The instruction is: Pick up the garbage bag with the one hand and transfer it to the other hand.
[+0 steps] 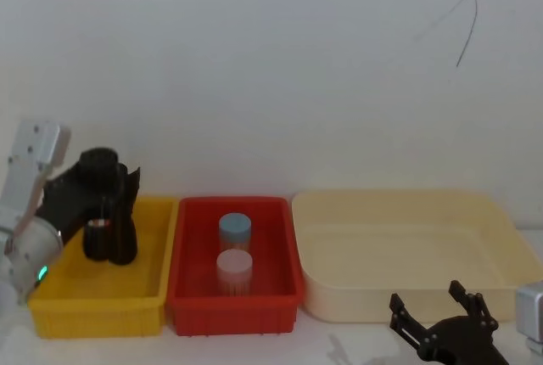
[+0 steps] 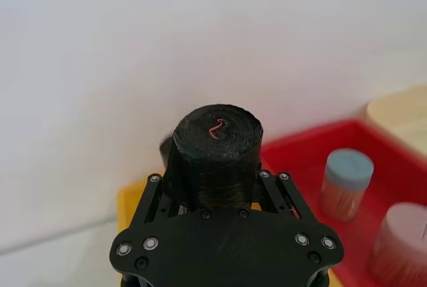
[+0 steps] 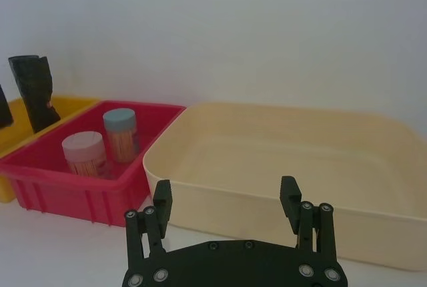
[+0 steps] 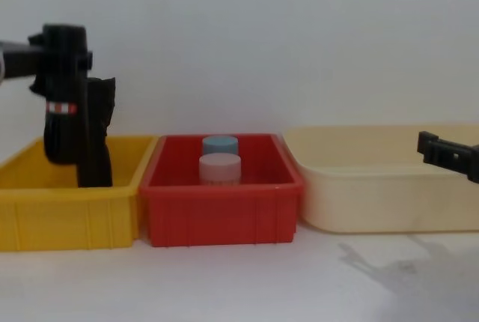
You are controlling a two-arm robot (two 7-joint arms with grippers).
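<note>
Against a plain white wall, the left gripper (image 2: 219,179) clenched the garbage bag (image 2: 217,133) upright over the yellow bin (image 4: 67,217), well apart from the right gripper (image 3: 226,193), whose jaws stood spread and empty

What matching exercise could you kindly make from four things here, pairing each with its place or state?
Things:
1. garbage bag
2. black bundle
3. blue-lidded jar
4. right gripper

Places or states:
A. open, in front of the cream tray
B. in the red bin
C. clamped in the left gripper
D. standing in the yellow bin

Pairs: 1-C, 2-D, 3-B, 4-A
</note>
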